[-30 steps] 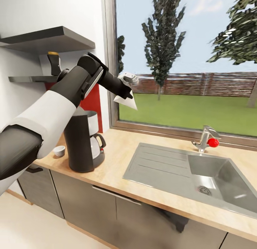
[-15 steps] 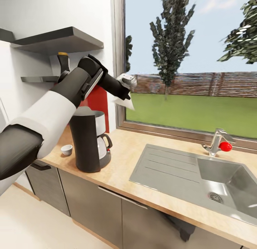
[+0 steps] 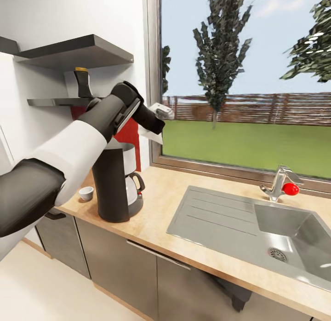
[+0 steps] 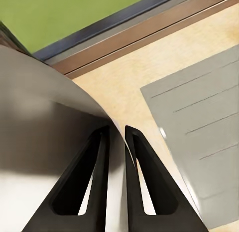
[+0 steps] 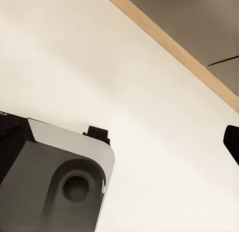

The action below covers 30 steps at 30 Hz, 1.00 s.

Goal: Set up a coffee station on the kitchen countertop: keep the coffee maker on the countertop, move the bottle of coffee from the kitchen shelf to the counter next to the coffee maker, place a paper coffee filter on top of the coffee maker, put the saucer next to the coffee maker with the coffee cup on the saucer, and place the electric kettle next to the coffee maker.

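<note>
Step in hand, I judge: getting the paper coffee filter (image 3: 152,133) onto the coffee maker (image 3: 110,185). The left gripper (image 3: 155,126) is holding the filter up in the air, above and a bit to the window side of the maker's top. In the left wrist view its fingers (image 4: 94,182) are closed together on the pale sheet (image 4: 45,142), w/ the sink drainboard (image 4: 199,127) showing below.

Next move, prob: bringing the filter back over the flat top, lowering, then opening – a thin sheet, so it's likely to slide off if dropped off-centre or tilted.

Other task things: the coffee cup (image 3: 86,193) is sitting on the surface (image 3: 156,210) just beside the maker, wall side. The glass coffee pot (image 3: 132,191) is tucked right against the maker's front. The bottle of coffee (image 3: 82,83) is on the lower shelf (image 3: 50,101), not yet moved.

Room: tight above – the shelf and the window frame (image 3: 153,82) are both near the arm. Lots of open surface btw. maker and sink (image 3: 257,224).

Right gripper: can't tell its state – the right wrist view is showing pale floor and part of the robot's base (image 5: 55,182).
</note>
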Available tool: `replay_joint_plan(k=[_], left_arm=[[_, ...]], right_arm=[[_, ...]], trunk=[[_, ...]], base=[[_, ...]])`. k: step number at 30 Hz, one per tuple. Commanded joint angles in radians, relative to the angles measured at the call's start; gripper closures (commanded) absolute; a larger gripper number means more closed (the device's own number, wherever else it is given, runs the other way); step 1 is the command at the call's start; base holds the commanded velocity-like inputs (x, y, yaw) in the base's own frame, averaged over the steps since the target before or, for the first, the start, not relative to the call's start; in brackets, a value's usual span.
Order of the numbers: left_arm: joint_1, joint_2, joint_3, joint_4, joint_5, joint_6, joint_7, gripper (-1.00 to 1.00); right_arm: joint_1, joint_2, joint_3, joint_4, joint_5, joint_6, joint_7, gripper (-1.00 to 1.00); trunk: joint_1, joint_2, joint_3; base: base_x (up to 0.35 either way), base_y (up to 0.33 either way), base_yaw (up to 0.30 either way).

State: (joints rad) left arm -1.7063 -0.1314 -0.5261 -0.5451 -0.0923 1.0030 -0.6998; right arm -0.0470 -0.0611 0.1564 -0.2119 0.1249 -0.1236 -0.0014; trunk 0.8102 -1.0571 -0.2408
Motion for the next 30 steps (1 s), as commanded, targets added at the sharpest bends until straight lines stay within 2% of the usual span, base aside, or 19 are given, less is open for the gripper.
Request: replay_joint_plan(k=[1, 6, 10, 13, 15, 16, 19, 23, 30], left_arm=[[-0.001, -0.001, -0.001, 0.0, -0.012, 0.0, -0.009, 1.0], [-0.001, -0.022, 0.002, 0.019, -0.013, 0.0, -0.002, 1.0], [-0.001, -0.019, 0.005, 0.026, -0.013, 0.0, -0.002, 1.0], [-0.001, 0.001, 0.008, 0.029, -0.013, 0.0, -0.001, 1.0], [-0.001, 0.032, 0.009, 0.03, -0.013, 0.0, -0.001, 1.0], [-0.001, 0.061, 0.009, 0.03, -0.013, 0.0, 0.0, 1.0], [-0.001, 0.093, 0.009, 0.03, -0.013, 0.0, 0.0, 1.0], [-0.001, 0.115, 0.009, 0.029, -0.014, 0.0, -0.001, 1.0], [-0.001, 0.125, 0.009, 0.028, -0.014, 0.0, -0.001, 1.0]], right_arm=[[-0.001, 0.0, 0.0, 0.0, 0.01, -0.002, 0.0, -1.0], [-0.001, 0.0, 0.0, 0.0, 0.01, -0.002, 0.0, -1.0], [-0.001, 0.0, 0.0, 0.0, 0.01, -0.003, 0.0, -1.0], [-0.001, 0.0, 0.0, 0.0, 0.01, -0.003, 0.0, -1.0], [-0.001, 0.0, 0.0, 0.0, 0.01, -0.003, 0.0, -1.0], [-0.001, 0.0, 0.0, 0.0, 0.01, -0.003, 0.0, -1.0], [-0.001, 0.0, 0.0, 0.0, 0.01, -0.003, -0.001, -1.0], [-0.001, 0.0, 0.0, 0.0, 0.01, -0.003, -0.001, -1.0], [-0.001, 0.0, 0.0, -0.001, 0.01, -0.004, -0.002, -1.0]], trunk=[[0.0, -0.001, -0.001], [0.0, -0.001, -0.001], [0.0, -0.001, -0.001], [0.0, -0.001, -0.001], [0.0, -0.001, -0.001], [0.0, -0.001, -0.001], [0.0, -0.001, -0.001], [0.0, -0.001, -0.001], [0.0, -0.001, -0.001]], base=[[0.0, 0.0, 0.0], [0.0, 0.0, 0.0], [0.0, 0.0, 0.0], [0.0, 0.0, 0.0], [0.0, 0.0, 0.0], [0.0, 0.0, 0.0], [0.0, 0.0, 0.0], [0.0, 0.0, 0.0], [0.0, 0.0, 0.0]])
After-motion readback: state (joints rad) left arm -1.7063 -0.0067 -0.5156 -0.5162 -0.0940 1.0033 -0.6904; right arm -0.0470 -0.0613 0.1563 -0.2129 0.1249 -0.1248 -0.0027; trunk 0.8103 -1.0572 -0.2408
